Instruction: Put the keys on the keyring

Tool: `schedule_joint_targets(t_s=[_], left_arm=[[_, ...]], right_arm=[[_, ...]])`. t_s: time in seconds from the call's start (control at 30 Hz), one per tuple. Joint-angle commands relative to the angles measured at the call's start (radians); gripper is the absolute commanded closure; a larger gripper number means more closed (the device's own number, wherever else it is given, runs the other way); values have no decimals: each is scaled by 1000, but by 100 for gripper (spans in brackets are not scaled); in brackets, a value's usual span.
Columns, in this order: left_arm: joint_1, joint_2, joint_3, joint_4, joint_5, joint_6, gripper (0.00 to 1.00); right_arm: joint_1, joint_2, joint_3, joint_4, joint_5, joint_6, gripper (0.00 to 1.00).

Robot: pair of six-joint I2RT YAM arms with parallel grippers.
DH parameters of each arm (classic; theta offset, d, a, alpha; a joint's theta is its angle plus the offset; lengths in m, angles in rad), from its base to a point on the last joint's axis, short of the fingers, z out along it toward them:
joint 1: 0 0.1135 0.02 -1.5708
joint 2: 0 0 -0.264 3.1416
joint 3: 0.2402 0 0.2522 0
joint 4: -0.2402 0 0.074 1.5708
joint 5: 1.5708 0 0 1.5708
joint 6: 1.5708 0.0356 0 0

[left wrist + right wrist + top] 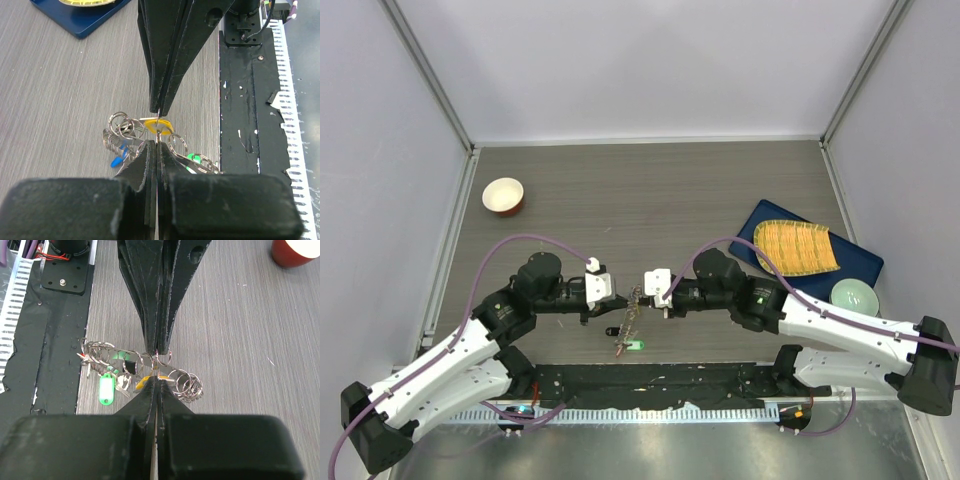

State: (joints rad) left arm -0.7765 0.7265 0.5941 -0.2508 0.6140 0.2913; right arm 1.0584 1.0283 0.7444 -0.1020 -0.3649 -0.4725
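Where the two arms meet over the middle of the table (650, 190), close to its near edge, the left gripper (625, 297) and the right gripper (647, 293) point at each other tip to tip, with the keys (628, 325) bunched right under and between them. Both pairs of jaws are pressed together with no gap showing. In the left wrist view the right gripper's tips nip a thin wire loop at the top of the bunch, and the left gripper's own tips close on the bunch from the opposite side, at the edge of a yellow tag (159, 127) (which loop each one pinches is too fine to make out). Around that spot the bunch spreads out as a tangle of small silver wire rings and short keys. A blue tag (116, 161) shows on one side of it, and a green tag (105, 389) lies on the side toward the black strip (650, 385) that runs along the table's near edge. The bunch is lifted, hanging from the grippers' tips down toward the wood-grain surface. A small red-and-white bowl (503, 196) stands well apart near the far left corner. Toward the right edge a blue tray (860, 262) carries a yellow slatted mat (795, 247), and a pale green bowl (855, 296) sits at the tray's near corner.
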Motion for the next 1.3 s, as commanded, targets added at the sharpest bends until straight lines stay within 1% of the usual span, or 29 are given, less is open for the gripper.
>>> schedule_joint_targets(t_s=[0.0, 0.87, 1.27], left_arm=[[3, -6, 30, 85, 24, -11, 100], [3, -2, 29, 99, 24, -26, 100], [3, -16, 21, 140, 23, -80, 100]], right_arm=[[6, 0, 27, 22, -19, 0, 99], [8, 10, 27, 33, -32, 6, 99], [9, 36, 44, 38, -22, 43, 99]])
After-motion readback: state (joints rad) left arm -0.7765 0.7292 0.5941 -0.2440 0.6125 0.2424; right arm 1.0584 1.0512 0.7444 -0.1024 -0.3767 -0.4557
